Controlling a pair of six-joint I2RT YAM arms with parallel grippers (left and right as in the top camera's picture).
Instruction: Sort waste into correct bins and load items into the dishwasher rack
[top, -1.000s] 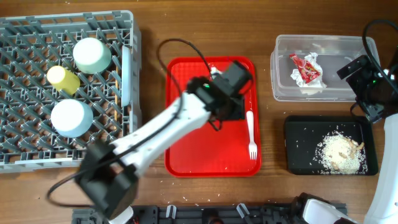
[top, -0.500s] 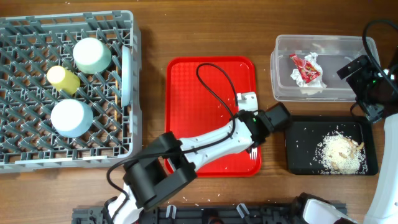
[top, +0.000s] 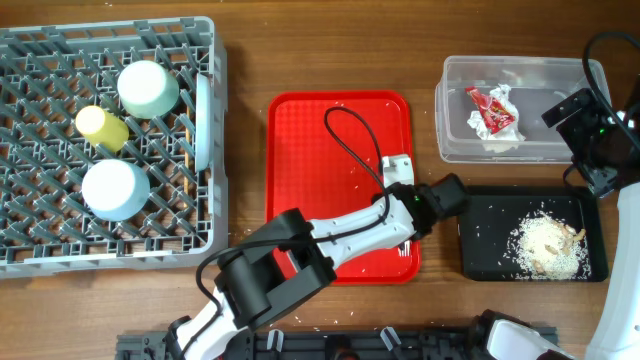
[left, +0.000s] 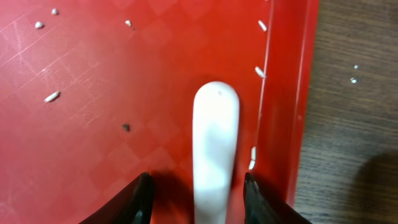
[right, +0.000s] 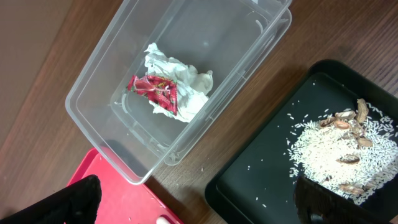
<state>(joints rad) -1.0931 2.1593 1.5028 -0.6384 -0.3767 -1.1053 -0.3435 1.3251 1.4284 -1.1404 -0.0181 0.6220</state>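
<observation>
The white plastic fork's handle (left: 214, 137) lies on the red serving tray (left: 93, 93) near its right rim. My left gripper (left: 198, 180) is open astride it, with a gap between each finger and the handle. In the overhead view the left arm covers most of the fork. The right gripper (right: 196, 202) hangs wide open and holds nothing. It is above the clear tub (right: 99, 106). The tub holds the white napkin (right: 186, 81) and the red wrapper (right: 155, 90). Rice scraps (right: 329, 149) lie in the black tray.
The grey dishwasher rack (top: 40, 250) at the left holds a green bowl (top: 148, 88), a yellow cup (top: 102, 128), a blue bowl (top: 115, 190) and a blue plate (top: 203, 122) on edge. Loose rice grains (left: 53, 96) dot the red tray (top: 320, 150).
The left arm has swung from the middle of the red tray to its right edge and come down over the fork handle, its fingers narrowing. The right arm has not moved.
</observation>
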